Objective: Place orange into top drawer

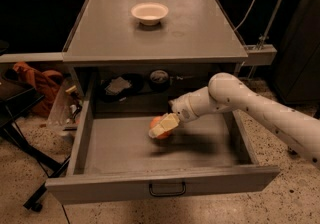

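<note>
The top drawer (100, 148) is pulled wide open below the grey table, its front panel with a dark wire handle (167, 188) toward the camera. The orange (158, 126) is inside the drawer near the middle, just above or on the drawer floor. My gripper (161, 128) reaches in from the right on a white arm and is open at the orange, its cream fingers (168, 123) covering part of the fruit.
A cream-white bowl (149, 13) stands on the table top (200, 33). Behind the drawer, a shelf holds dark clutter (159, 78). An orange cloth (37, 80) and black stand legs (30, 153) lie on the floor at left. A cable (247, 3) hangs at right.
</note>
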Motion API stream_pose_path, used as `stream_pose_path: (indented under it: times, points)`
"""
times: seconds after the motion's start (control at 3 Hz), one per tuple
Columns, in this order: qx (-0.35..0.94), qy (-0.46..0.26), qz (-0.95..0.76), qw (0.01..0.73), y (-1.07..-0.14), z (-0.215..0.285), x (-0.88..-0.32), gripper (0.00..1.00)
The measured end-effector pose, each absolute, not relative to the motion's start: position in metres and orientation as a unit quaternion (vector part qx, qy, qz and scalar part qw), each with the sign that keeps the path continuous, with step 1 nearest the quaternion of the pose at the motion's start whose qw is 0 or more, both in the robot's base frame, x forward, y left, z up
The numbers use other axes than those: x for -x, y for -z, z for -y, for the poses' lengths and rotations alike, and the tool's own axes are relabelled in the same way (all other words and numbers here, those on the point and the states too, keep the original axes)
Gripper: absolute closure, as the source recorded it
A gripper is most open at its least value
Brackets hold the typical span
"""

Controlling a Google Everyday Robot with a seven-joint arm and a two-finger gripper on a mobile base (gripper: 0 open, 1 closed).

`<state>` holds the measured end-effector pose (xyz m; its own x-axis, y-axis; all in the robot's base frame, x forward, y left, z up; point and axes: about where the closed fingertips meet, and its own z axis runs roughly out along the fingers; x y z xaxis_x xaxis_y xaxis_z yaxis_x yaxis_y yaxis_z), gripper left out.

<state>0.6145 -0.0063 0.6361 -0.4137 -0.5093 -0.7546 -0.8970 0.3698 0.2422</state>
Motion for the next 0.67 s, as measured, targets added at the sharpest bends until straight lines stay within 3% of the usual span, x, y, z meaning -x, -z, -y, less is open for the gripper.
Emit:
stream_pose_path:
  times: [0.67]
  points:
    - [0.460, -0.340, -0.763, 0.300, -0.651, 0.018, -0.610, 0.00]
